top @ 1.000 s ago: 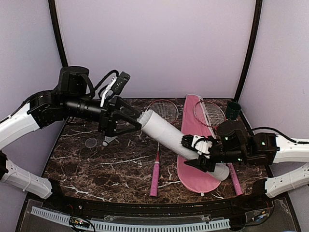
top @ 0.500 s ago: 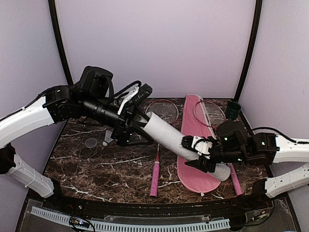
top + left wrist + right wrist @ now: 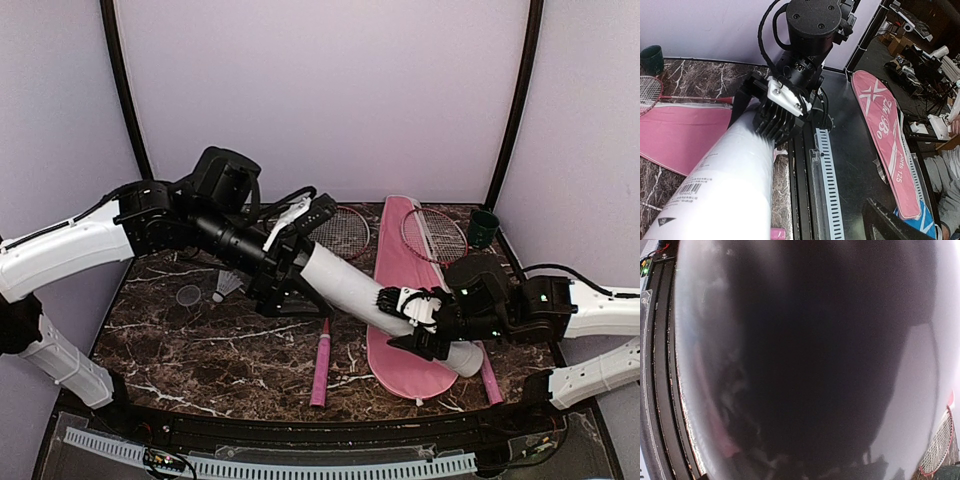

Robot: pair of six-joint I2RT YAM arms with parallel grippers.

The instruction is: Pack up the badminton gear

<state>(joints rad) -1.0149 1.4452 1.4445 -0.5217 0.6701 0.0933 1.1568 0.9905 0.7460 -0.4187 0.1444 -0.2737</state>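
The long white tube [image 3: 360,290] lies slanted above the pink bag [image 3: 395,355]. My right gripper [image 3: 415,312] is shut on its lower half. My left gripper [image 3: 300,268] is open at the tube's upper left end, its fingers either side of the tube. In the left wrist view the tube [image 3: 725,190] fills the lower left and one dark finger [image 3: 885,222] shows at the lower right. One white shuttlecock [image 3: 226,289] lies on the table; no others show. Two red rackets [image 3: 340,228] [image 3: 433,235] lie beside the bag. The right wrist view is a dark blur.
A small dark green cup [image 3: 485,228] stands at the back right. A clear round lid [image 3: 188,295] lies left of the shuttlecock. Pink racket handles [image 3: 321,372] [image 3: 487,372] point to the front edge. A second pink bag [image 3: 887,130] lies off the table.
My left arm has swung right, away from the shuttlecock, and its open gripper has closed in on the tube's upper end. The right gripper and tube have hardly moved.
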